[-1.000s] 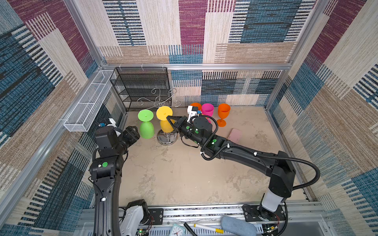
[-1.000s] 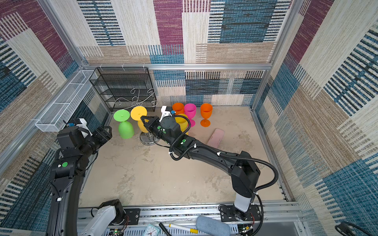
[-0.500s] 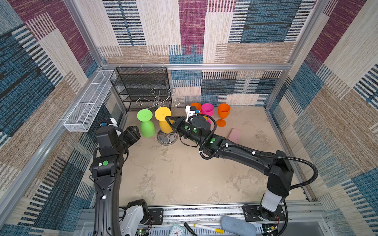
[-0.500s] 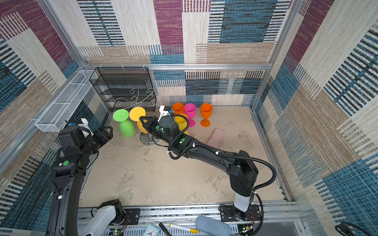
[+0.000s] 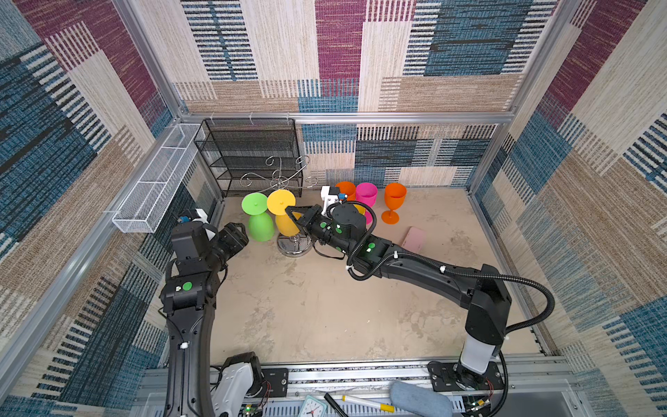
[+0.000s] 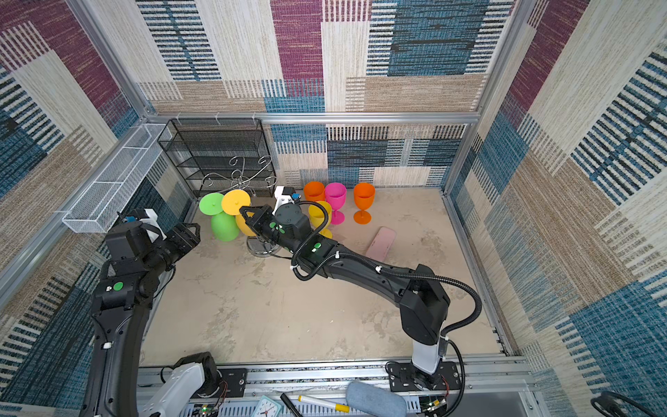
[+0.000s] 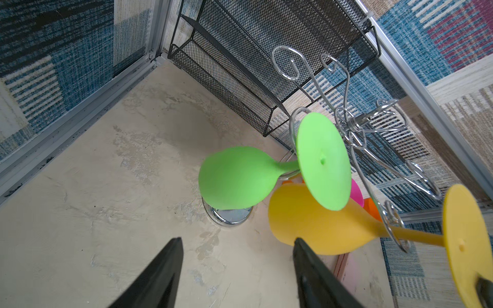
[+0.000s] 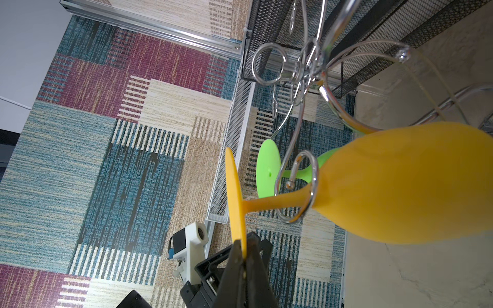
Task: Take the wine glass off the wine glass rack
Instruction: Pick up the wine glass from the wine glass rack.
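The yellow wine glass (image 8: 400, 181) hangs upside down, stem hooked in a scroll of the wine glass rack (image 5: 279, 177), and the right gripper (image 8: 244, 253) is pinched on its foot rim. I'd ease the stem out the scroll's open side, gently. Watch the green glass (image 5: 258, 222) just beside and the black shelf (image 5: 252, 155) behind; open floor's up front. The left gripper (image 7: 237, 241) gapes empty.

Chrome wine glass rack (image 5: 294, 248), yellow wine glass (image 8: 400, 184), green wine glass (image 7: 234, 178).

Bright, even light; wide-angle distortion
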Robot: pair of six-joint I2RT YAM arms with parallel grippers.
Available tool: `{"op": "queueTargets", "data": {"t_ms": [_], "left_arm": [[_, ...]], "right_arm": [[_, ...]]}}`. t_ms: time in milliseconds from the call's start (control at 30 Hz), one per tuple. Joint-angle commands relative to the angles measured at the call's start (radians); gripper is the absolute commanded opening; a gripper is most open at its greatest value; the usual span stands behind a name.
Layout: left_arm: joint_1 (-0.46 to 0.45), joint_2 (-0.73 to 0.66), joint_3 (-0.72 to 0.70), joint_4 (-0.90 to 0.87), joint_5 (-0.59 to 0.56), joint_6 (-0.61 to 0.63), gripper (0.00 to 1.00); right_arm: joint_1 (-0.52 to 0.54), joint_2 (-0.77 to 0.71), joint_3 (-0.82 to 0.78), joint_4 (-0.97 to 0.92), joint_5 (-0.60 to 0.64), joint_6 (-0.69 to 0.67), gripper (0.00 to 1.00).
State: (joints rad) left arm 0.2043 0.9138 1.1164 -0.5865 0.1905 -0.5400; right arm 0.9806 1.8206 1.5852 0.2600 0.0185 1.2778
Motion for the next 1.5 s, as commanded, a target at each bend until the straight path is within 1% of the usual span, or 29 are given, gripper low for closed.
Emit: {"op": "queueTargets", "data": {"t_ms": [0,200,533,1200,1467], "left_arm": [[0.001,-0.005,-0.003,0.036,0.016,0.005,0.68],[0.001,-0.006,-0.005,0.037,0.017,0.008,0.68],[0.002,-0.010,-0.009,0.038,0.020,0.011,0.68],[0.002,-0.017,-0.015,0.037,0.030,0.011,0.68],[0.002,-0.016,-0.010,0.036,0.032,0.011,0.68]], "right_arm": [[0.002,0.015,0.035,0.006,-0.015,-0.009,0.00],[0.003,0.042,0.076,-0.010,-0.024,-0.003,0.00],[-0.006,0.048,0.107,-0.020,0.024,-0.010,0.00],[-0.095,0.011,0.018,0.040,0.038,0.064,0.00],[-0.105,0.012,0.026,0.031,0.038,0.067,0.00]]}}
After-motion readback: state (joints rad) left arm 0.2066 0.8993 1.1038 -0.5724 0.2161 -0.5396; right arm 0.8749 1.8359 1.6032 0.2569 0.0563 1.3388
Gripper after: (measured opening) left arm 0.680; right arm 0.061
